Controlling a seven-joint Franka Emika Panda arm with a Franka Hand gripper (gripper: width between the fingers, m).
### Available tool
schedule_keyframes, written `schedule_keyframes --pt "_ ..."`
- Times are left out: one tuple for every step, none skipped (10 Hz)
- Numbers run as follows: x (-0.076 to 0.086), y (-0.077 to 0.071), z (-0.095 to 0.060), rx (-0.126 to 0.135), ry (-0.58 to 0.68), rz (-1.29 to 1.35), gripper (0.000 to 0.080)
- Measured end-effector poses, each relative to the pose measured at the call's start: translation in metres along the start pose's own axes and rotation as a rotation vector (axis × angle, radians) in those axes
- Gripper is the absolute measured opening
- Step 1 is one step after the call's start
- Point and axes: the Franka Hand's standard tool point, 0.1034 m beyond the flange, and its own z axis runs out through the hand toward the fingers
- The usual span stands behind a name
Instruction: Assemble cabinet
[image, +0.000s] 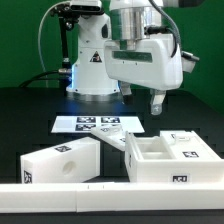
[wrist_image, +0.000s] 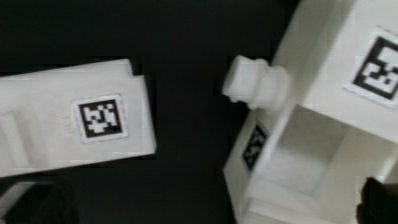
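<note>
Three white cabinet parts with black-and-white tags lie on the black table. A blocky part (image: 58, 160) is at the exterior view's left, a flat panel (image: 111, 146) leans between, and an open compartmented box (image: 172, 157) is at the right. My gripper (image: 143, 104) hangs open above the gap between panel and box, touching nothing. In the wrist view the tagged flat panel (wrist_image: 98, 118) and the box (wrist_image: 338, 90) with a round peg (wrist_image: 247, 80) lie below. Two dark fingertips show at the frame's edges, and nothing is held.
A long low white rail (image: 110, 198) runs along the front of the table. The marker board (image: 96, 124) lies flat behind the parts. The white robot base (image: 90, 62) with a triangle mark stands at the back, with cables beside it.
</note>
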Motion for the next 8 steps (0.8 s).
schedule_keyframes --pt "0.000 0.000 0.001 -0.002 0.000 -0.001 0.0796" --pt "0.000 0.002 0.002 -0.005 -0.001 -0.008 0.0796" --pt "0.003 0.015 0.007 -0.012 0.009 -0.078 0.0796" --pt "0.003 0.039 0.016 -0.035 0.021 -0.090 0.0796" --pt "-0.008 0.054 0.025 -0.062 0.034 -0.061 0.0796" --pt "-0.011 0.051 0.025 -0.065 0.026 -0.083 0.0796" --pt "-0.009 0.050 0.024 -0.061 0.026 -0.078 0.0796" --pt "-0.010 0.051 0.025 -0.063 0.026 -0.079 0.0796"
